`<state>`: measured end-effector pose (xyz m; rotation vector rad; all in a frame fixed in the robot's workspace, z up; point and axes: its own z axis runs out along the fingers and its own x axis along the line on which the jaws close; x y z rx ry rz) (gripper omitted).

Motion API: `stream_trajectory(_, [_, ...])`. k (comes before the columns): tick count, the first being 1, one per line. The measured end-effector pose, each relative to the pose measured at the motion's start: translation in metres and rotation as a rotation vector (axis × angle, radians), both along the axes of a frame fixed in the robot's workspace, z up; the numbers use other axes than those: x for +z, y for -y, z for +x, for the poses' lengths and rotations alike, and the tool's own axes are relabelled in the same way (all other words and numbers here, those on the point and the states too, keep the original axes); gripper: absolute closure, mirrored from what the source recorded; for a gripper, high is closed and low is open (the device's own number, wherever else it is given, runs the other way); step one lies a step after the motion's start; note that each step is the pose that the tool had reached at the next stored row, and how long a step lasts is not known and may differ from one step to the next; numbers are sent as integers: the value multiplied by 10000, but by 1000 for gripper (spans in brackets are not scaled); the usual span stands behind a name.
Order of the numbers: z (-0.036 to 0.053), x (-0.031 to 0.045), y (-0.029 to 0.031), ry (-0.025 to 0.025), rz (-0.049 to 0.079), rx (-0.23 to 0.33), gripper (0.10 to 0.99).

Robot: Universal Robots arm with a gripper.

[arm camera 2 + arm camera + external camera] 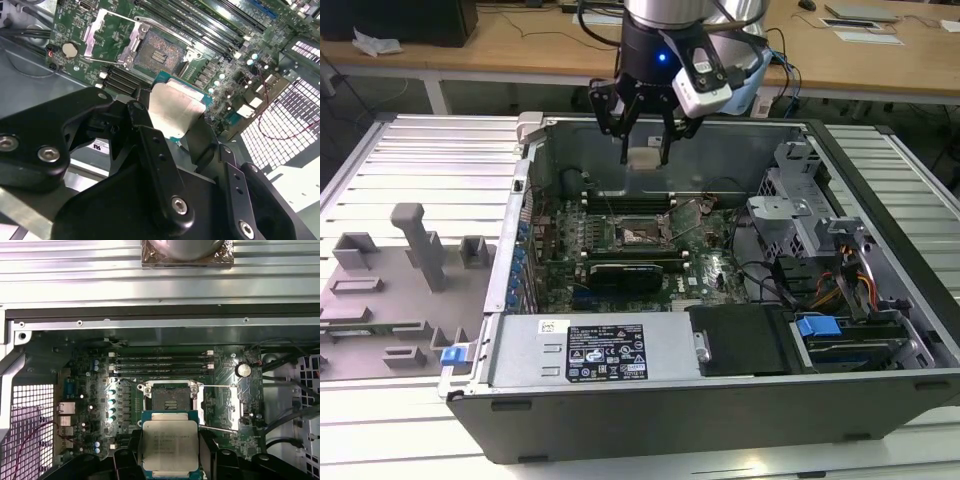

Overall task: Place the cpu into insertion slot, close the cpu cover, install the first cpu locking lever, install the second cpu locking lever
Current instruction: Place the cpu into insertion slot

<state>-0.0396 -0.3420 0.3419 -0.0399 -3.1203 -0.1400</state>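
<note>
Black gripper [644, 157] holds cpu [170, 446] above insertion slot [170, 399].

The gripper [644, 160] grips the cpu [645, 157] between its fingers [623, 148], well above the insertion slot [638, 234] in the open case [720, 405].

Silver-topped cpu [169, 452] hangs above the bare insertion slot [170, 400]; cpu cover [92, 39] flipped open beside it

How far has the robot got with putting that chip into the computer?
Early on. The gripper is shut on the cpu, holding it above the open case. The insertion slot is empty and the cpu cover is swung open beside it. Nothing is seated yet: placing the chip, closing the cover and locking it are not yet done.
</note>
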Motion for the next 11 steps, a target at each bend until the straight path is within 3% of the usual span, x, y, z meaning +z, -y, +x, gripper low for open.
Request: stream_trajectory(11, [-16, -107, 0, 7, 1, -1, 549])
